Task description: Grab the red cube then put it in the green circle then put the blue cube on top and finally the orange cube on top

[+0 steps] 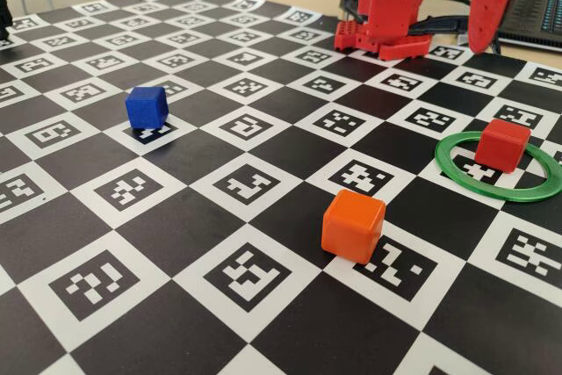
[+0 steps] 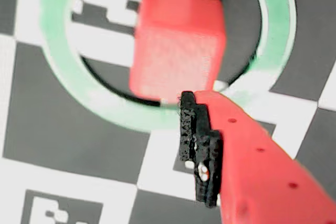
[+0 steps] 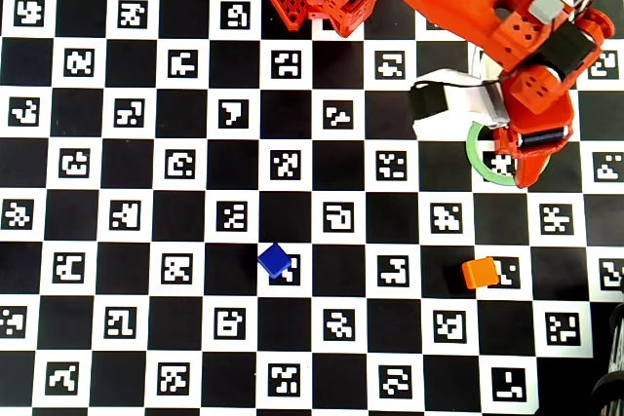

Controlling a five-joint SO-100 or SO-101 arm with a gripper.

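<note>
Over by the right edge of the checkered marker board (image 1: 263,296), the red cube (image 1: 502,145) sits inside the green circle (image 1: 457,179). Blue cube (image 1: 147,106) is way off toward the left edge, orange cube (image 1: 353,226) nearer the front, nothing between them. Gripper (image 2: 202,98) hangs just above the ring, holding nothing; can't tell how wide it's open.

In the fixed view, the red cube (image 1: 502,145) sits flat inside the thin green circle (image 1: 457,176) at far right, the orange cube (image 1: 352,226) nearer centre, the blue cube (image 1: 146,108) well apart at left.
</note>
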